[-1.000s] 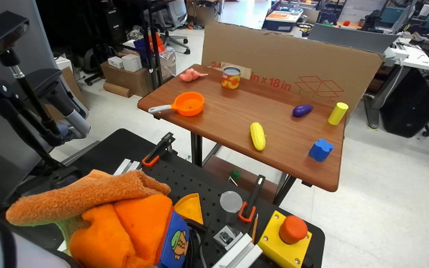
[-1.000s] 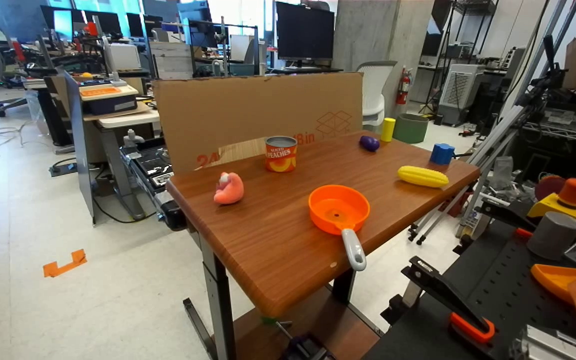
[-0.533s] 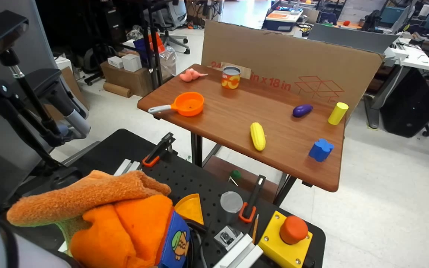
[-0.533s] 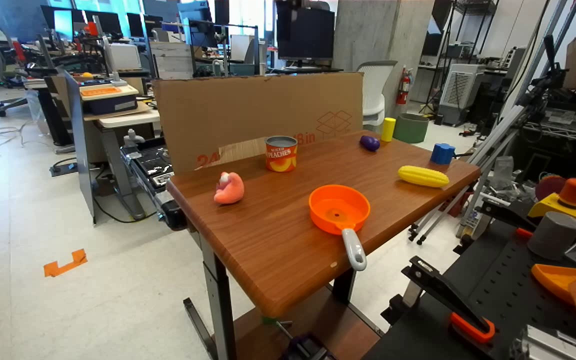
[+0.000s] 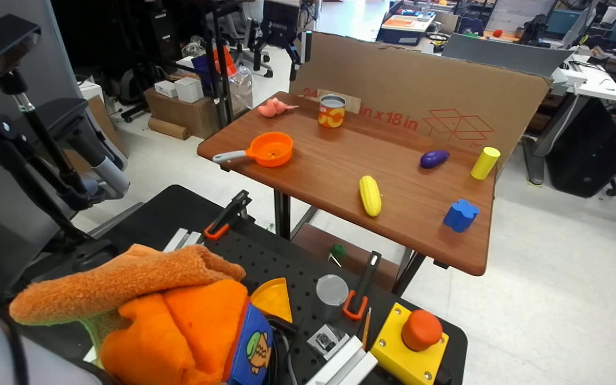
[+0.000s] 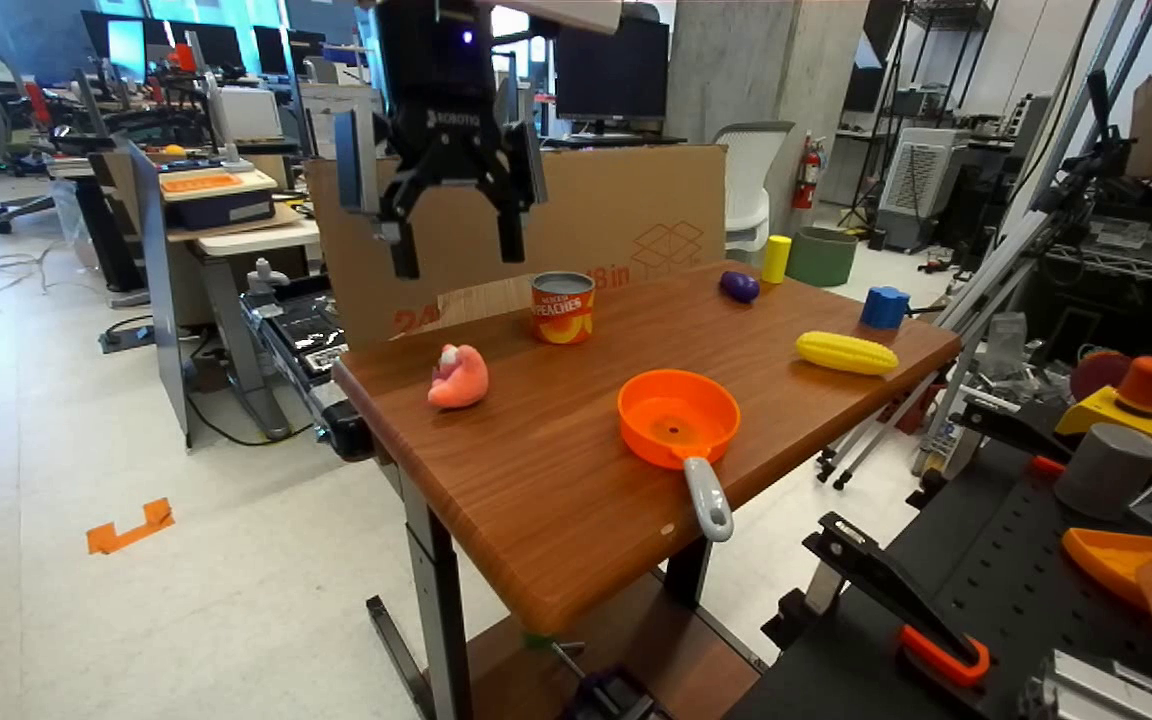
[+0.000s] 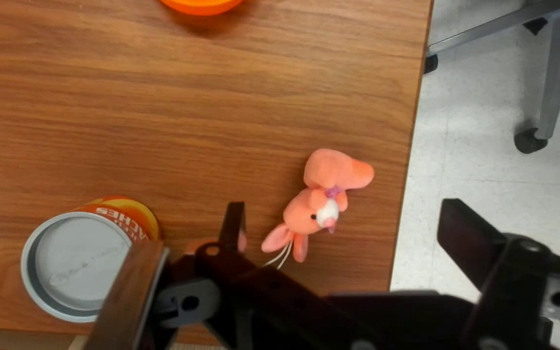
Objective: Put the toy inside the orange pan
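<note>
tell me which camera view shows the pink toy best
The wrist view: the pink toy is largest there, its dark eye, white muzzle and ears clear. Both exterior views show it smaller, the eye too small to tell.

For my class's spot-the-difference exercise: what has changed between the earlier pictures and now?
The gripper has come down into both exterior views; it hangs open, roughly above the pink plush animal, holding nothing. No object was grasped or released. The animal, orange pan, can of peaches, yellow corn, purple eggplant, yellow cylinder and blue block stayed put.
</note>
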Controlling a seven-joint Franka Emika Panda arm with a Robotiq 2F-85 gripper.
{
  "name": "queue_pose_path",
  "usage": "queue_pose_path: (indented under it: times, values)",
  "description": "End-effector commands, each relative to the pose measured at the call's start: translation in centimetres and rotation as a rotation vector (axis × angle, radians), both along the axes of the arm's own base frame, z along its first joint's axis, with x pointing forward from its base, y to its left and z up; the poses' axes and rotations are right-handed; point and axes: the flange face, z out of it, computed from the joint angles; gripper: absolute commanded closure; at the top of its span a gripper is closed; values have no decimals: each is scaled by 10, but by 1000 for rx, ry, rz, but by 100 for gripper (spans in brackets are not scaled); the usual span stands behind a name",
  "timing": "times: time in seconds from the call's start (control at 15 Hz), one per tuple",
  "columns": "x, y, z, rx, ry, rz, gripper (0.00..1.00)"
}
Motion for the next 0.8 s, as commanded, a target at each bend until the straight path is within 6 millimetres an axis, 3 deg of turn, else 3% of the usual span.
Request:
queue_pose_path:
  times: [0.0,0.33,0.4,0.73]
  values:
    - [23,6,-31,-62,-17,-10,0]
    - [31,13,-73,-62,27,-24,0]
    - [31,15,-79,-63,33,-22,20]
    - [30,28,-99,-76,52,-13,60]
